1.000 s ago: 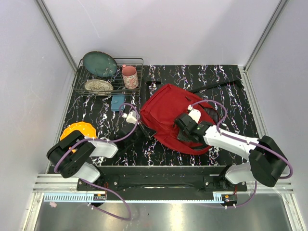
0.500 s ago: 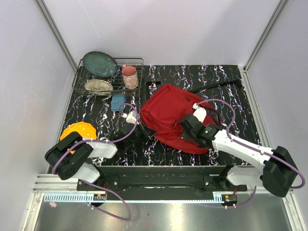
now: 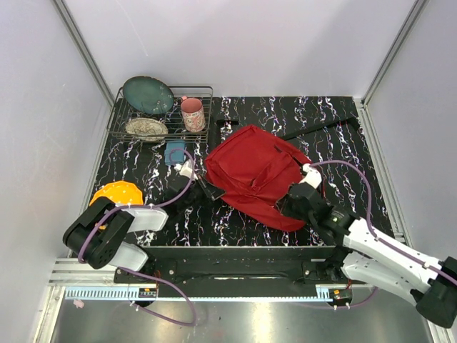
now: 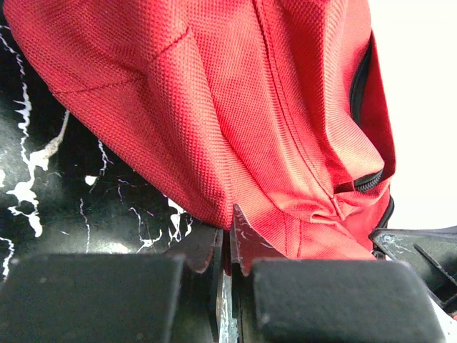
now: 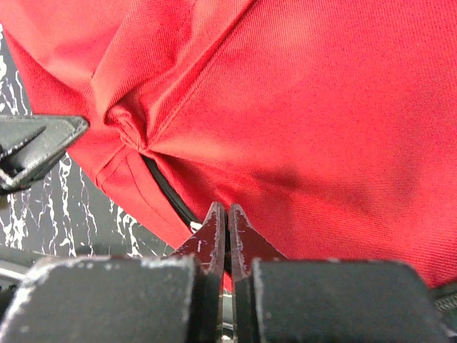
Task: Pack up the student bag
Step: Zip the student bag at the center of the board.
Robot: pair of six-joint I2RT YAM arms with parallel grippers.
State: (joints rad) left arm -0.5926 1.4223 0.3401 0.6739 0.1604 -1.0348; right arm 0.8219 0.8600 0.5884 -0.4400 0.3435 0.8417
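The student bag (image 3: 253,171), a red backpack, lies flat in the middle of the black marbled table (image 3: 335,114). My left gripper (image 3: 206,187) is shut on the fabric at the bag's left edge; in the left wrist view the red cloth (image 4: 214,107) runs down between the closed fingertips (image 4: 230,230). My right gripper (image 3: 295,207) is at the bag's near right edge. In the right wrist view it (image 5: 228,218) is shut where the black zipper line (image 5: 168,193) meets the red fabric (image 5: 321,128). The bag's inside is hidden.
A wire rack (image 3: 203,91) at the back left holds a teal plate (image 3: 148,94), a speckled dish (image 3: 146,128) and a pink mug (image 3: 192,114). A small teal object (image 3: 174,152) lies in front of it, an orange one (image 3: 116,194) at the left edge. A black strap (image 3: 321,127) trails behind the bag.
My right gripper closed and slid from the bag's middle to its near right edge as the arm swung out right. The bag now lies flatter. The left gripper kept its hold.
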